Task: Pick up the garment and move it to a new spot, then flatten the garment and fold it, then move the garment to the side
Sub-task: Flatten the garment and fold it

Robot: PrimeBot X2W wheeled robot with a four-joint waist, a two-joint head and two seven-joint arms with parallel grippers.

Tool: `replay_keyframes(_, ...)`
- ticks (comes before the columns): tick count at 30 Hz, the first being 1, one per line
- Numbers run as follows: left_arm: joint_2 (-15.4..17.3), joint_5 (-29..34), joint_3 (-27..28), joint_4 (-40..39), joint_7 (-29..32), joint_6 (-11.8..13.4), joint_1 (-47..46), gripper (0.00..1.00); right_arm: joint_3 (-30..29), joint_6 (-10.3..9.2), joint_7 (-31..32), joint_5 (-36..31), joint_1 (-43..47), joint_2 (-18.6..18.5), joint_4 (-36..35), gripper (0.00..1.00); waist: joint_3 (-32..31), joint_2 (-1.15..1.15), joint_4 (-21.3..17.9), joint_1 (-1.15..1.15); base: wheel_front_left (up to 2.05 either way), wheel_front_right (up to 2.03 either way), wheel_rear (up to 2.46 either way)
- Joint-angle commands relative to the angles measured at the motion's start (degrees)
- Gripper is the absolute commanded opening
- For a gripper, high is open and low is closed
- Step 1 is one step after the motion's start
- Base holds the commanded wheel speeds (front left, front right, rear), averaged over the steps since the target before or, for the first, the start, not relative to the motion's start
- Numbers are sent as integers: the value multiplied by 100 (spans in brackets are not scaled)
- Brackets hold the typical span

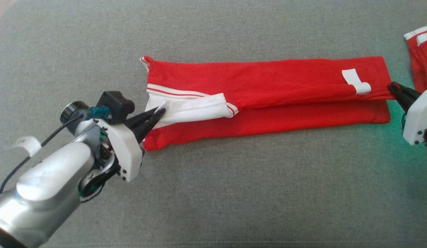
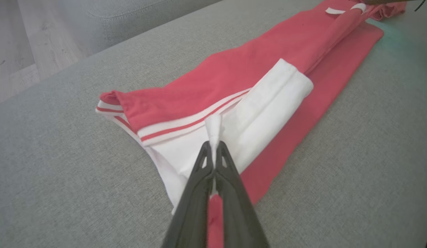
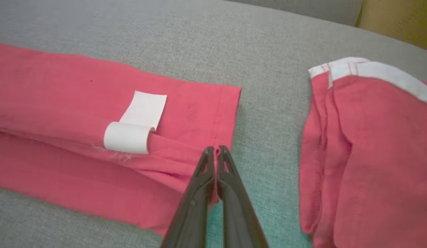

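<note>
You have the long red folded garment with white striped trim (image 1: 268, 79) lying across the middle of the grey fabric sofa cushion (image 1: 234, 189), stretched lengthwise from the centre toward the cushion's right side.

Your left pincer (image 1: 160, 113) is clenched on the white trim at the garment's left end. The left wrist view shows the grip (image 2: 213, 144) more clearly: a tuft of white cloth sticks up between the closed fingertips, and red cloth (image 2: 234, 69) sits lower between the fingers. That view also takes in the cushion's far edge and pale wooden floor (image 2: 13, 51) beyond it.

Your right pincer (image 1: 392, 86) is at the garment's right end, and the head view shows it gripping the red edge there. In the right wrist view the pincer (image 3: 216, 148) is clamped on the stitched red hem of the upper layer (image 3: 62, 86), just beside a curled white label (image 3: 137, 124), which the head view shows near that same end (image 1: 354, 81).

A second red garment with a white band (image 1: 419, 58) lies apart from the first, toward the cushion's right edge. The right wrist view shows its stacked layers (image 3: 371, 155).
</note>
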Motion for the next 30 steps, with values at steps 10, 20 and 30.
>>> replay_keyframes(10, 291, -199, 233, -15, 33, 155, 95, 100, 34, -5, 418, 188, 120, -200, 62, 100, -206, 0, -187, 0, 0, 0, 0)
replay_keyframes(20, 153, -763, 1437, -172, -1273, 1197, 631, 100, -806, -5, -499, 234, 49, 266, -444, 100, -633, 0, -390, 0, 0, 0, 0)
replay_keyframes(30, -1119, 109, 3991, -1333, -1384, 1550, 1902, 100, -1970, -5, -1899, -441, 656, 1453, -994, 100, -852, 0, -425, 0, 0, 0, 0)
